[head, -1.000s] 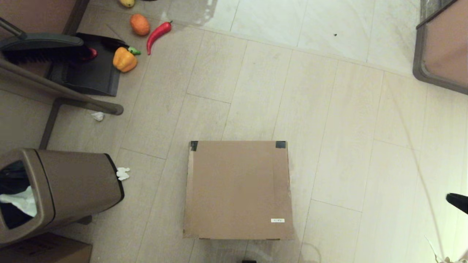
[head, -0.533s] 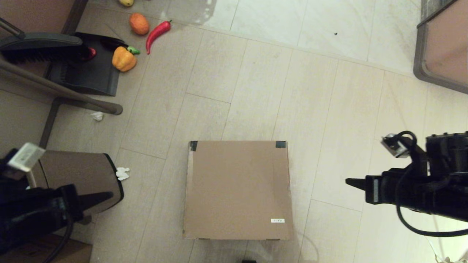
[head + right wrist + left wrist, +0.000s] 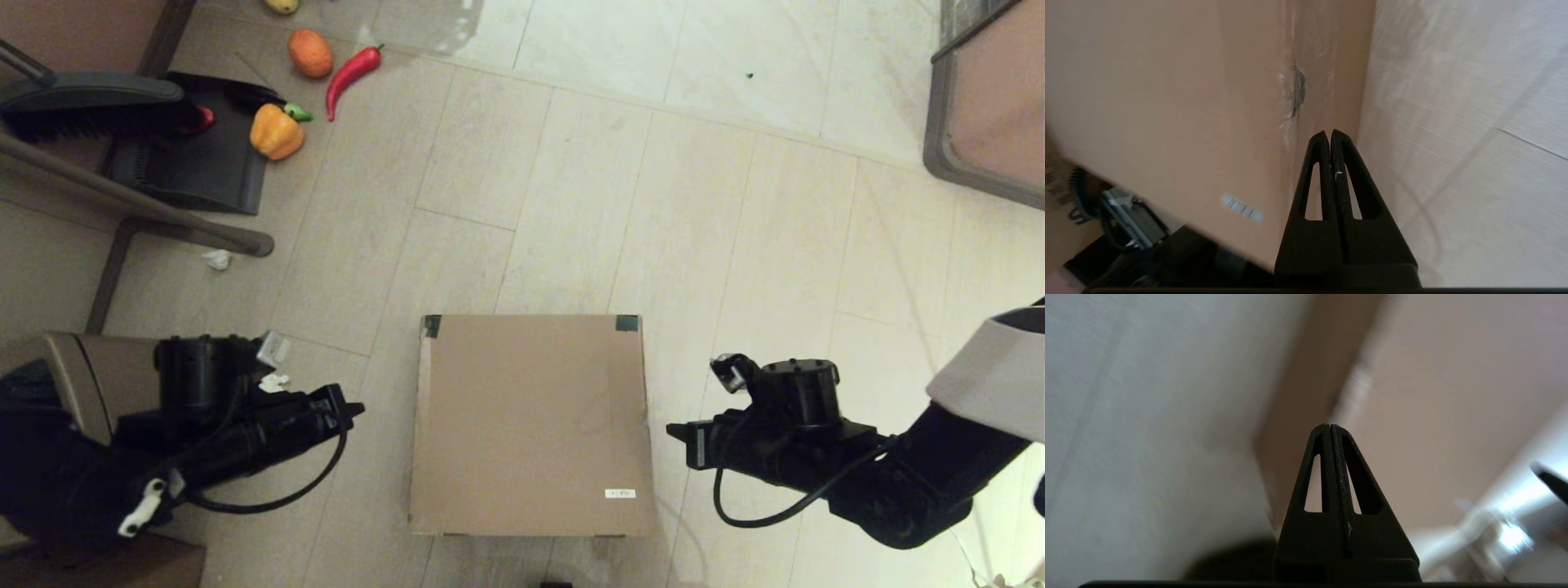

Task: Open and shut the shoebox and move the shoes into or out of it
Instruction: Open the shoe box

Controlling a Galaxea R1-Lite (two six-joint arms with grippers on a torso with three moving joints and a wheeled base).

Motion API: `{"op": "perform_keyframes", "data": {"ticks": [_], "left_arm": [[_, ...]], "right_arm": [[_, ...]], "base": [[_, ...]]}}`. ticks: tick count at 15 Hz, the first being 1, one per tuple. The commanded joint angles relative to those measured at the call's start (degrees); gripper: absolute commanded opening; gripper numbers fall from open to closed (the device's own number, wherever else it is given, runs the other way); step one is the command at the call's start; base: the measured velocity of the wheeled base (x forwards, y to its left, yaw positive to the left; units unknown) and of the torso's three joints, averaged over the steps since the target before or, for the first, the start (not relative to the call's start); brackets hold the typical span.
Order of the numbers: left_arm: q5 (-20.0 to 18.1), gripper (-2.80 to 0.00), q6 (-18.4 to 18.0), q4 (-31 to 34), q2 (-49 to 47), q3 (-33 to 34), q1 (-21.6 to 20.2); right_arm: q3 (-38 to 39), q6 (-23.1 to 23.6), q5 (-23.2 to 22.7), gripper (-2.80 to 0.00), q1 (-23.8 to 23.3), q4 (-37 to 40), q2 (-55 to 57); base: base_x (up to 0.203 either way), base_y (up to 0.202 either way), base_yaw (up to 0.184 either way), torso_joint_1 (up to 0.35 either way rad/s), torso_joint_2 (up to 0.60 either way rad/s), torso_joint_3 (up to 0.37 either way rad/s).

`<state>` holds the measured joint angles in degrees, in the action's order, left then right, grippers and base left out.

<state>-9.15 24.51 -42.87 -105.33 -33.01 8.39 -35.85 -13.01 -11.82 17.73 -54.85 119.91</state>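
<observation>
The brown cardboard shoebox (image 3: 531,425) sits on the floor directly in front of me with its flap lid down, black tape on its two far corners and a small white label near its front right. The shoes are hidden from every view. My left gripper (image 3: 357,406) hovers just off the box's left side, shut and empty, pointing at the box (image 3: 1437,416). My right gripper (image 3: 671,430) hangs just off the box's right side, also shut and empty, its tips (image 3: 1329,132) close to the box wall (image 3: 1167,102).
A brown plastic trash bin (image 3: 90,371) lies at the left behind my left arm. A dustpan (image 3: 196,159), brush, toy peppers (image 3: 276,132) and an orange lie at the far left. Crumpled paper scraps (image 3: 218,260) dot the floor. A furniture corner (image 3: 988,106) stands far right.
Both arms have swung in from the outer edges of the view toward the shoebox, the left from the left and the right from the right. The box has not moved.
</observation>
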Motion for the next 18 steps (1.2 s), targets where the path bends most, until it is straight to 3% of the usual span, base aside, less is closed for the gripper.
{"op": "perform_keyframes", "data": {"ticks": [1, 5, 9, 16, 18], "left_arm": [[3.06, -2.80, 0.20, -5.83, -10.34, -0.03, 1.31], [7.84, -2.80, 0.27, -13.00, -20.59, -4.83, 2.85], [10.11, -2.80, 0.24, -13.54, -26.31, -10.48, 3.75], [12.36, -2.80, 0.71, -13.62, -29.41, -10.85, 8.01], [14.19, -2.80, 2.66, -13.58, -29.04, -10.85, 8.77]], "right_arm": [[-1.21, -0.14, 0.12, -2.80, 0.80, -2.96, 8.00], [-3.94, -1.14, 1.59, -2.80, 1.07, -5.71, 10.87], [-6.25, -0.83, 1.89, -2.80, 1.24, -5.79, 13.19], [-6.76, -0.83, 2.04, -2.80, 1.33, -5.80, 15.18], [-5.71, -1.18, 1.89, -2.80, 1.72, -5.80, 13.89]], "base": [[0.000, 0.000, 0.000, 0.000, 0.00, 0.000], [0.000, 0.000, 0.000, 0.000, 0.00, 0.000], [0.000, 0.000, 0.000, 0.000, 0.00, 0.000], [0.000, 0.000, 0.000, 0.000, 0.00, 0.000], [0.000, 0.000, 0.000, 0.000, 0.00, 0.000]]}}
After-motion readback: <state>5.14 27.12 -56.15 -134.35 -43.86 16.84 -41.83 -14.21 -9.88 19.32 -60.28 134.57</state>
